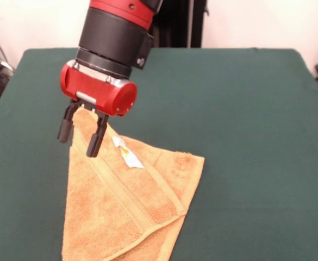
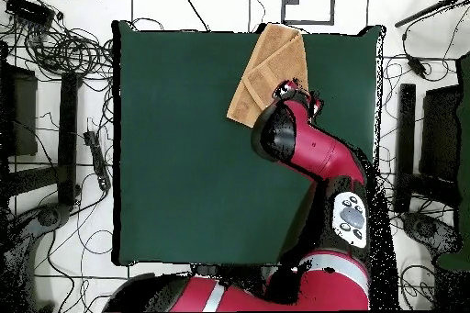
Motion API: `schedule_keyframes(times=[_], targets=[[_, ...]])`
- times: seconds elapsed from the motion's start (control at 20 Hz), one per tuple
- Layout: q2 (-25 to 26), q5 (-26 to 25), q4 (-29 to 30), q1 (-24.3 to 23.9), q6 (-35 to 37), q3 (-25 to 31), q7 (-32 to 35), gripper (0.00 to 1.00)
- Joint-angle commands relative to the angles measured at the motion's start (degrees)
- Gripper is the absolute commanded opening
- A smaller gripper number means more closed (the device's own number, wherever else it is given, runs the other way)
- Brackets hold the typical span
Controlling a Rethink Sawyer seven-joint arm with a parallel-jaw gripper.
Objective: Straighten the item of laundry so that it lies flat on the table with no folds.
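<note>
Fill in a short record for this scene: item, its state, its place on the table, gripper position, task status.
item: orange-tan towel with white tag
state: folded over, not flat
place: by one edge of the green table, part hanging past it
gripper: gripper open, fingers above one corner of the towel
task status: not yet straightened

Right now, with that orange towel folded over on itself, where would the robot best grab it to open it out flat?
Probably the folded-over corner of the towel, away from the white tag, coming straight down from above. The upper layer ends in a free point there, lying loose on the layer beneath, so it could be pinched alone and drawn back across the table. The gripper hangs open over another corner.
</note>
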Motion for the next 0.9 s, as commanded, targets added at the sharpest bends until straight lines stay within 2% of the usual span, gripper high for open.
schedule_keyframes(times=[0.05, 0.3, 0.45, 0.9], targets=[[3.21, -0.23, 2.29, 0.8, 5.62, 9.58, 7.86, 1.0], [4.12, 0.07, 1.78, 2.72, 4.45, 8.56, 8.18, 1.0], [3.24, 1.24, 3.04, 2.58, 6.5, 10.0, 9.31, 1.0], [1.89, 4.01, 6.44, 2.11, 6.36, 14.31, 13.2, 1.0]])
